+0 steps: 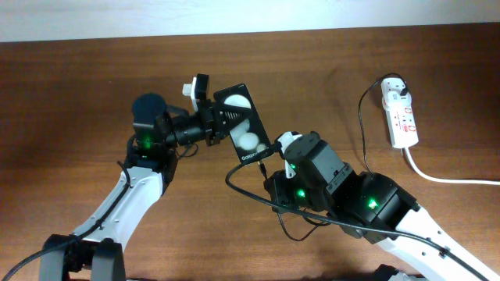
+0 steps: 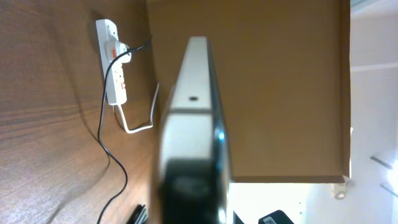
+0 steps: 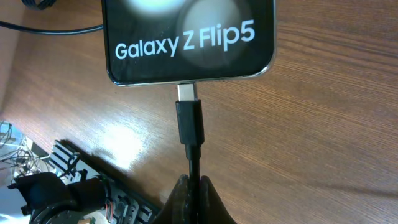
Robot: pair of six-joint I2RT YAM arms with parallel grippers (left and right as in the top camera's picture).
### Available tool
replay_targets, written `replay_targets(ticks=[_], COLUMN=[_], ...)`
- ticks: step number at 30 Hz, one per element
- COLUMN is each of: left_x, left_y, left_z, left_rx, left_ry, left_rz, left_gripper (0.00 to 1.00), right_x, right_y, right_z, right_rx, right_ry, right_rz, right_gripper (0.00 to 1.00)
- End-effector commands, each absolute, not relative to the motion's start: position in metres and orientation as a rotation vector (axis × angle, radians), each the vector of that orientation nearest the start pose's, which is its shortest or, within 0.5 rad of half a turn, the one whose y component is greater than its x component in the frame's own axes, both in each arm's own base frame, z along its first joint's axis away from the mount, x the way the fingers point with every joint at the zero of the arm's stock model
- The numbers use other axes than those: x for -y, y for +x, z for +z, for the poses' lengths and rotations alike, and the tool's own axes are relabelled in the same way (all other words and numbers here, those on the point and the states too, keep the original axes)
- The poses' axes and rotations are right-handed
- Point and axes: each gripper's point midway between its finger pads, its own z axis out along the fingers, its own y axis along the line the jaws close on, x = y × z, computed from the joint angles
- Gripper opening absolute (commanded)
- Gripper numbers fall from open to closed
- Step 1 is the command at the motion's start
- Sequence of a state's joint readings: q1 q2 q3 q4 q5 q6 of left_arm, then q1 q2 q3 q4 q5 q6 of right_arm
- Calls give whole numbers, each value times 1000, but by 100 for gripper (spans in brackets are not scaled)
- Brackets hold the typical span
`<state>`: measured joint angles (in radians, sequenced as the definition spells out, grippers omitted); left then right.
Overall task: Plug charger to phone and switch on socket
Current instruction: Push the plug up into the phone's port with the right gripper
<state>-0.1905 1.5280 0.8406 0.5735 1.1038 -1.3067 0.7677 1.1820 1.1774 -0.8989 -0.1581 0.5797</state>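
The phone (image 1: 242, 125) is a black slab with two white round shapes, held tilted above the table by my left gripper (image 1: 212, 125), which is shut on its far end. In the left wrist view I see the phone (image 2: 193, 106) edge-on. In the right wrist view the phone (image 3: 186, 37) reads "Galaxy Z Flip5". My right gripper (image 3: 194, 186) is shut on the charger cable (image 3: 189, 124), whose tip sits at the phone's bottom port with a silver bit showing. The cable (image 1: 250, 191) loops across the table. The socket (image 1: 400, 113) lies at the right with the white adapter (image 1: 393, 87) plugged in.
The socket's thick white cord (image 1: 445, 178) runs off to the right edge. The socket also shows in the left wrist view (image 2: 114, 62). Bare brown table surrounds both arms. The right arm's body (image 1: 351, 199) covers the lower middle.
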Motion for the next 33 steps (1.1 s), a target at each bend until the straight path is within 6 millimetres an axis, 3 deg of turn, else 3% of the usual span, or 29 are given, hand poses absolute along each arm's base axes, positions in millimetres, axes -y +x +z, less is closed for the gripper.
replay_targets(ticks=[1,20,25,30,31,33], left_x=[225,226,229,243,243,243], left_y=[348,346,329,318,317,317], left_z=[262,262,270,270,270,270], left_rx=[-2070,-2074,-2047,-2047,-2048,-2033], left_ry=[-97,-83,124,210,213,239], left_rz=[-1964,-1971,-1993,-2006,-2007,-1990], left_gripper=[0,0,0,0,0,0], right_x=[-241,-244,-242,-246,-246,-243], right_y=[211,215,226,230,230,227], right_z=[224,228,233,238,238,234], right_rx=[-2595,-2567,-2516,-2484,-2485,-2505], right_ry=[-311,-315,-296,-314,-318,-320], right_rz=[723,736,700,711,707,694], right_gripper=[4,4,4,4,4,17])
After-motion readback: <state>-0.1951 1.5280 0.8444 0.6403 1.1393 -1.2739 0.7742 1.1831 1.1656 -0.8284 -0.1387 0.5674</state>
